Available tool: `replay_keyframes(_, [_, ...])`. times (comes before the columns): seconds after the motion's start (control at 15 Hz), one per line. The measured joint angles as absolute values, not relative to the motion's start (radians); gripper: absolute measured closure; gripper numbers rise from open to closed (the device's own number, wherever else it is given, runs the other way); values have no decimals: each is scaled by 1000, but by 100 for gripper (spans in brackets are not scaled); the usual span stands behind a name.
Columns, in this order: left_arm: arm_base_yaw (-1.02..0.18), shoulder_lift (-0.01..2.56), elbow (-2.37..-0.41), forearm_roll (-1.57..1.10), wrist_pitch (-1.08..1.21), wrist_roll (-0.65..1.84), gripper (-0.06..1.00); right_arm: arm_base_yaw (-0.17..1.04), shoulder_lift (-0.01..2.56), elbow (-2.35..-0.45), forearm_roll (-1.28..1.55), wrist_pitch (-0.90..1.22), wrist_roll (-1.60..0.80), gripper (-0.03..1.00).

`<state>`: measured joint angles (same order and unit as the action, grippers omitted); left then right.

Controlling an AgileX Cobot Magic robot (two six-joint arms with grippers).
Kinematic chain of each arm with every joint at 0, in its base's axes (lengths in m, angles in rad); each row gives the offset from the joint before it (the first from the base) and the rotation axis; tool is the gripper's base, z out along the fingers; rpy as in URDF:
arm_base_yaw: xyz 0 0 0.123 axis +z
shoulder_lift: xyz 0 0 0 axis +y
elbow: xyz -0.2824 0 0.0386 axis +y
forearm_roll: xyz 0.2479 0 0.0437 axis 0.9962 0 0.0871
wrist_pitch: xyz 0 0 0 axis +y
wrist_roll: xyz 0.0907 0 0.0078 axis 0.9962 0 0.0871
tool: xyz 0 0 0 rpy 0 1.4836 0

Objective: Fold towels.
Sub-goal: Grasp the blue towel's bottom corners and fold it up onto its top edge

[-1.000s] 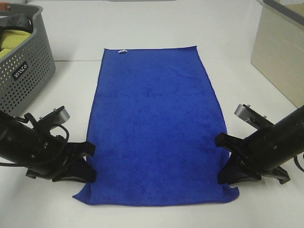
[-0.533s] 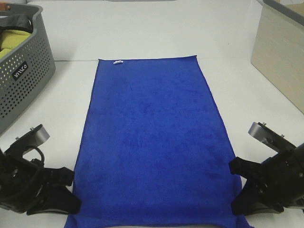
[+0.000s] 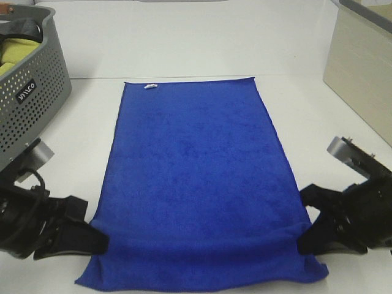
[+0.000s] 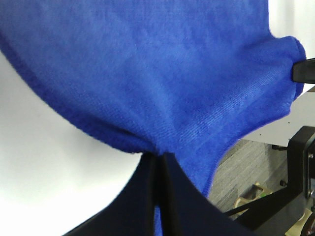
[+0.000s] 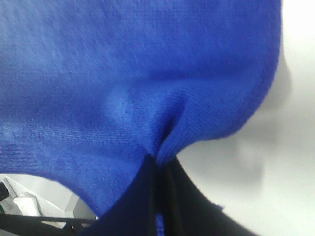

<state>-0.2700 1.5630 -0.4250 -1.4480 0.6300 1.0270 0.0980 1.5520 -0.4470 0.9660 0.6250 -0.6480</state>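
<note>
Towel (image 3: 196, 177) lies lengthwise on the tabletop (image 3: 202, 43), far hem flat, white tag (image 3: 149, 86) near its far left corner. Your left tool (image 3: 103, 242) is pressed together on the towel's left side hem, a little in from the near corner. The left wrist view shows both fingers closed with blue pile bunched right at the tips. Your right tool (image 3: 301, 240) does the same on the towel's right side hem, jaws tight on a pucker of cloth. Between the two pinch points the towel rises into a shallow ridge across its width. The strip nearer than that ridge droops, and both near corners flare out past the tools. From the ridge to the far hem the towel looks smooth, no folds. You can't tell whether the drooping strip touches the tabletop. A grey perforated basket (image 3: 37, 104) sits off the towel's far left side, apart from it, with a yellow-green cloth (image 3: 15, 52) inside. A beige box (image 3: 361, 67) stands off the towel's far right side, well apart.
</note>
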Motion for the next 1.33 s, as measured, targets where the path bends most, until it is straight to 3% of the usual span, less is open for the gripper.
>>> replay_keyframes(0.6, [-220,1753,-963,-1140,567,644,94,98,1819,-1132,692,769,-401,97])
replay_keyframes(1.0, [-197,1992,-1329,-1098,555,620,94,98,2160,-1694,672,868,-351,97])
replay_keyframes(1.33, [-197,2128,-1519,-1046,380,620,94,98,2418,-2100,631,909,-300,97])
